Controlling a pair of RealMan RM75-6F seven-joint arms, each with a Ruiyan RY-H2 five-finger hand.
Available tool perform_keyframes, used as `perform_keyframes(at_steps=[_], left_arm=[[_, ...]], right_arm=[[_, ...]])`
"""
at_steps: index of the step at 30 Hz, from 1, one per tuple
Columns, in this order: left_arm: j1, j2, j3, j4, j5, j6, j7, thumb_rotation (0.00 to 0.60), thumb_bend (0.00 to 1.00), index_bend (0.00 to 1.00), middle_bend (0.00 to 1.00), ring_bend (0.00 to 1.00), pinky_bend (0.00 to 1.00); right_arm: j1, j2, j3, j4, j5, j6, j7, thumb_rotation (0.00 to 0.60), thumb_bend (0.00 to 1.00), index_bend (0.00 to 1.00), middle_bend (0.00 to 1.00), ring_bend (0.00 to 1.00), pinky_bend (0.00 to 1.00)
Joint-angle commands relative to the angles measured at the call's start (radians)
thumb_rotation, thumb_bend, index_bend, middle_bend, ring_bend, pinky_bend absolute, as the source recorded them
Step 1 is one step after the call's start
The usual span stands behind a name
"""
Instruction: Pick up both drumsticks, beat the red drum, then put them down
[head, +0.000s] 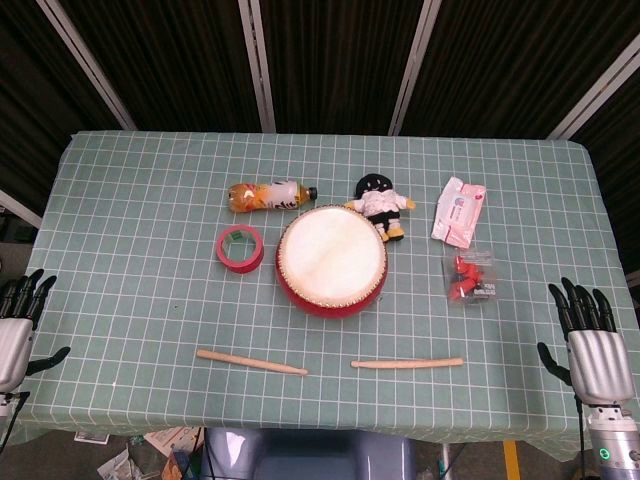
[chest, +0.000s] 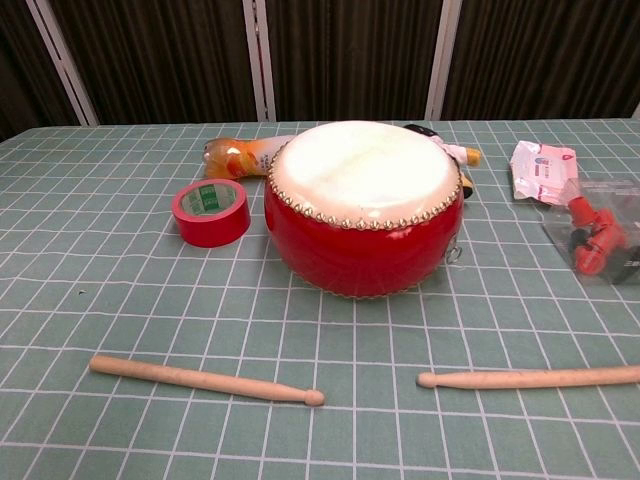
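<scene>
Left hand (head: 18, 320) and right hand (head: 592, 345), fingers spread, hold nothing beside the checked tablecloth (head: 130, 290); dark slatted wall (head: 330, 60) behind.

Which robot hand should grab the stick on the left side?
The left hand. It hangs open at the table's left edge, the same side as the left drumstick; the right hand sits far across, nearer the right drumstick.
</scene>
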Motion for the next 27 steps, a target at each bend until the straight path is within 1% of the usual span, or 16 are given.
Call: perform_keyframes(at_steps=[1, 15, 17, 18, 19, 20, 21, 22, 23, 24, 26, 27], left_arm=[[-0.001, -0.001, 0.0, 0.0, 0.001, 0.0, 0.004, 0.6, 0.0, 0.0, 0.0, 0.0, 0.03], [-0.011, 0.003, 0.007, -0.014, 0.001, -0.025, 0.016, 0.6, 0.0, 0.0, 0.0, 0.0, 0.03], [-0.012, 0.004, 0.009, -0.02, 0.009, -0.023, 0.019, 0.6, 0.0, 0.0, 0.01, 0.02, 0.08], [-0.012, 0.004, 0.01, -0.022, 0.011, -0.022, 0.02, 0.6, 0.0, 0.0, 0.07, 0.08, 0.17], [-0.012, 0.004, 0.009, -0.025, 0.015, -0.019, 0.021, 0.6, 0.02, 0.01, 0.2, 0.2, 0.31], [-0.013, 0.002, 0.007, -0.029, 0.021, -0.012, 0.024, 0.6, 0.04, 0.03, 0.31, 0.31, 0.43], [-0.015, 0.0, 0.006, -0.033, 0.027, -0.009, 0.027, 0.6, 0.07, 0.08, 0.48, 0.48, 0.62], [-0.017, -0.003, 0.006, -0.036, 0.034, -0.007, 0.028, 0.6, 0.12, 0.14, 0.64, 0.65, 0.77], [-0.021, -0.007, 0.006, -0.039, 0.042, -0.009, 0.027, 0.6, 0.14, 0.19, 0.73, 0.74, 0.86], [-0.027, -0.01, 0.011, -0.044, 0.051, -0.018, 0.027, 0.6, 0.17, 0.26, 0.82, 0.83, 0.93], [-0.037, -0.011, 0.021, -0.059, 0.055, -0.045, 0.035, 0.6, 0.21, 0.4, 0.95, 0.95, 0.99], [-0.044, -0.012, 0.024, -0.073, 0.054, -0.062, 0.045, 0.6, 0.23, 0.45, 0.99, 0.98, 1.0]], right_arm=[[0.001, 0.001, 0.0, -0.001, 0.003, -0.004, 0.001, 0.6, 0.35, 0.0, 0.0, 0.0, 0.0], [0.002, 0.002, 0.001, -0.008, 0.01, -0.01, -0.005, 0.6, 0.35, 0.0, 0.0, 0.0, 0.0], [0.004, 0.001, 0.002, -0.007, 0.009, -0.011, -0.007, 0.6, 0.35, 0.0, 0.0, 0.0, 0.0], [0.004, 0.001, 0.002, -0.007, 0.008, -0.01, -0.008, 0.6, 0.35, 0.0, 0.0, 0.0, 0.0], [0.004, 0.001, 0.002, -0.007, 0.008, -0.01, -0.009, 0.6, 0.35, 0.0, 0.0, 0.0, 0.0], [0.004, 0.001, 0.002, -0.007, 0.009, -0.011, -0.009, 0.6, 0.35, 0.0, 0.0, 0.0, 0.0], [0.004, 0.001, 0.001, -0.008, 0.011, -0.014, -0.007, 0.6, 0.35, 0.0, 0.0, 0.0, 0.0], [0.003, 0.002, 0.001, -0.009, 0.013, -0.015, -0.006, 0.6, 0.35, 0.0, 0.0, 0.0, 0.0], [0.003, 0.003, 0.001, -0.01, 0.015, -0.015, -0.004, 0.6, 0.35, 0.0, 0.0, 0.0, 0.0], [0.002, 0.004, 0.002, -0.011, 0.017, -0.014, -0.001, 0.6, 0.35, 0.0, 0.0, 0.0, 0.0], [0.002, 0.005, 0.002, -0.013, 0.016, -0.014, 0.002, 0.6, 0.35, 0.0, 0.0, 0.0, 0.0], [0.002, 0.006, 0.001, -0.012, 0.014, -0.014, 0.001, 0.6, 0.35, 0.0, 0.0, 0.0, 0.0]])
